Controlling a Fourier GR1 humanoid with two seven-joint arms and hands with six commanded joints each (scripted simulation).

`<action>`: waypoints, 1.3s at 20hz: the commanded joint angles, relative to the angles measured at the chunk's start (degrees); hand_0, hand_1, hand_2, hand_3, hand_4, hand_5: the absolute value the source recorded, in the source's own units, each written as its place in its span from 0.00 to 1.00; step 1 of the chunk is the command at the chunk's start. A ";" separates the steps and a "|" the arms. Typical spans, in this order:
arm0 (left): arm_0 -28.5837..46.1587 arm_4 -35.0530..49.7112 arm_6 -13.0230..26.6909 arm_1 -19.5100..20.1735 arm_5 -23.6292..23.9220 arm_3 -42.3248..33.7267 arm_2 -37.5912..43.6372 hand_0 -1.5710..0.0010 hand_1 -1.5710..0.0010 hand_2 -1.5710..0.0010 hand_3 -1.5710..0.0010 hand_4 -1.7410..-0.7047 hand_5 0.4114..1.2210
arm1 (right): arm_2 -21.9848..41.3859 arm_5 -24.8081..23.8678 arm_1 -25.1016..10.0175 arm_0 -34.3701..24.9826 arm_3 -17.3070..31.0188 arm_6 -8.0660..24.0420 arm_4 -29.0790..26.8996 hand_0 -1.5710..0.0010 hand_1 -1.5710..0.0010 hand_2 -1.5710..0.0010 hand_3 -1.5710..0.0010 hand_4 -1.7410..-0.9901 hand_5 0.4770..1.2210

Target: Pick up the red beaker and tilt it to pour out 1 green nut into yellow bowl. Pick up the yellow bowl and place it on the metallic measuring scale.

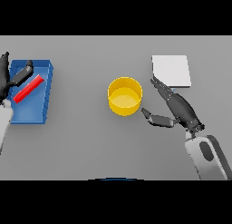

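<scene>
Lying tilted across the blue tray (pixel 27 110) at the table's left side, the red beaker (pixel 28 88) shows as a slim red bar running from lower left to upper right. The left hand (pixel 10 78) is over the tray's upper left part, open, its fingers pointing up at the tray's left edge and its thumb stretched out just above the beaker. The white forearm of that arm runs down along the tray's left edge.

Near the middle of the grey table (pixel 81 146) stands the yellow bowl (pixel 124 96), upright; no nut can be made out inside it. Just to its right is the right hand (pixel 179 107), fingers straight and close together, pointing up and to the left, thumb held out toward the bowl's lower right side without touching it. The fingertips reach the lower left corner of the pale square scale (pixel 172 70), which lies to the bowl's upper right.
</scene>
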 commanded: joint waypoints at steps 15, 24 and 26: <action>0.62 -0.45 0.59 0.52 -0.02 -0.60 -0.43 1.00 1.00 1.00 1.00 0.96 0.37 | 20.13 12.55 -9.17 -24.53 15.79 -10.43 21.79 1.00 1.00 1.00 1.00 0.70 0.32; 1.19 -0.32 0.80 1.03 -0.05 -1.16 -0.20 1.00 1.00 1.00 1.00 0.96 0.35 | 24.90 16.63 -4.27 -32.32 24.59 -9.66 24.39 1.00 1.00 1.00 1.00 0.64 0.34; 1.41 -0.10 0.88 1.05 0.13 -1.37 0.06 1.00 1.00 1.00 1.00 0.96 0.35 | 25.57 16.63 -4.24 -33.15 26.48 -10.31 25.04 1.00 1.00 1.00 1.00 0.64 0.35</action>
